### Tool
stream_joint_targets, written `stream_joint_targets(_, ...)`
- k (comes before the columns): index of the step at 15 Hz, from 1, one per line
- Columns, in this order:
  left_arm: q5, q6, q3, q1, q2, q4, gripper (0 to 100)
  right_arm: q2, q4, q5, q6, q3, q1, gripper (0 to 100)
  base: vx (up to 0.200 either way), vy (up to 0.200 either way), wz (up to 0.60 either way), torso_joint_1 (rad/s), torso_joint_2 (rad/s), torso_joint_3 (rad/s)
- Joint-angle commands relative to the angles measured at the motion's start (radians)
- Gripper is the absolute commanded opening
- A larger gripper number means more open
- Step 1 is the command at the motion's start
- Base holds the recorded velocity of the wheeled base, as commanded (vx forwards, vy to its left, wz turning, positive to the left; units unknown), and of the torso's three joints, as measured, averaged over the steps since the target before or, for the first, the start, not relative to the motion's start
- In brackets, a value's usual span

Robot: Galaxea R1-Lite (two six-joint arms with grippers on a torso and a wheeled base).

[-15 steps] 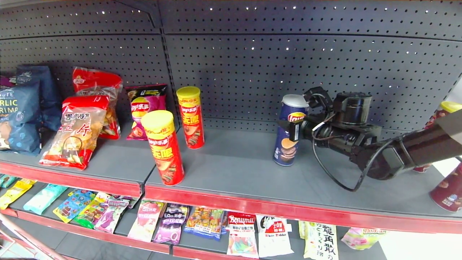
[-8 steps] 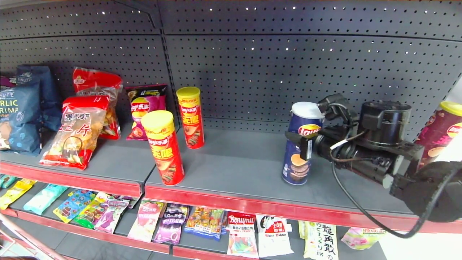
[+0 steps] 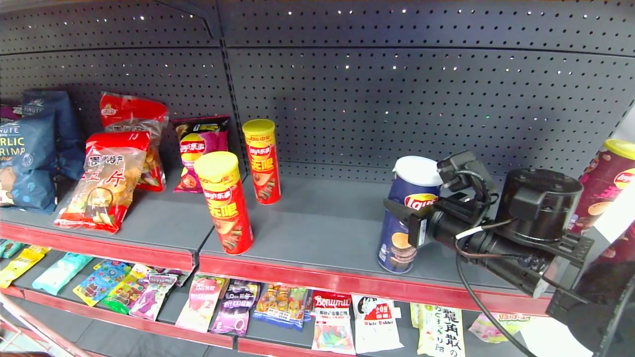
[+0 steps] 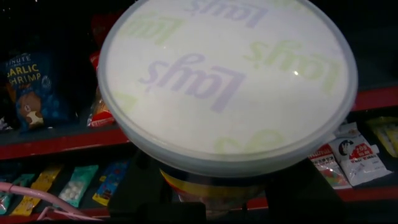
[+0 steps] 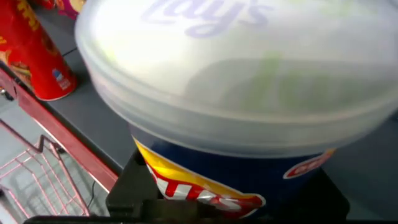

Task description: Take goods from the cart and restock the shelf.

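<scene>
A blue chips can [image 3: 409,213] with a white lid leans slightly near the front red edge of the grey shelf [image 3: 322,228]. My right gripper [image 3: 415,218] is shut on its upper half from the right. I cannot tell whether the can's base touches the shelf. In the right wrist view the same blue can [image 5: 249,93] sits close between the dark fingers [image 5: 134,186]. In the left wrist view a second can [image 4: 230,81], with a clear lid and a yellow band, stands in front of a shelf face, and my left gripper is shut on it.
Two red cans with yellow lids [image 3: 223,203] [image 3: 262,161] stand mid-shelf. Snack bags [image 3: 106,181] lie at the left, and maroon cans [image 3: 603,183] stand at the far right. Packets [image 3: 332,322] line the lower shelf. A pink cart wire [image 5: 37,180] is below the shelf edge.
My right gripper has carried the blue can forward from the middle of the shelf to its front edge. The can now leans a little. The other goods have not moved.
</scene>
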State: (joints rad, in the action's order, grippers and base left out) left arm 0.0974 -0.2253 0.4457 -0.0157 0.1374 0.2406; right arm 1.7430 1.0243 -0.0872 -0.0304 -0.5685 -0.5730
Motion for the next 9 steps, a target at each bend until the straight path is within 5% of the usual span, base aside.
stream_joint_targets(1,-0.001,0.0,-0.001,0.0,-0.002,0.0,0,0.041,0.002,0.0,-0.002,-0.017,-0.007,0,0.0,0.0,0.0,0.0,0.0,0.0)
stream_joint_targets(9,0.001,0.0,-0.007,0.0,-0.006,0.0,0,0.063,0.051,0.001,-0.008,0.013,-0.008,0,0.0,0.0,0.0,0.0,0.0,0.0)
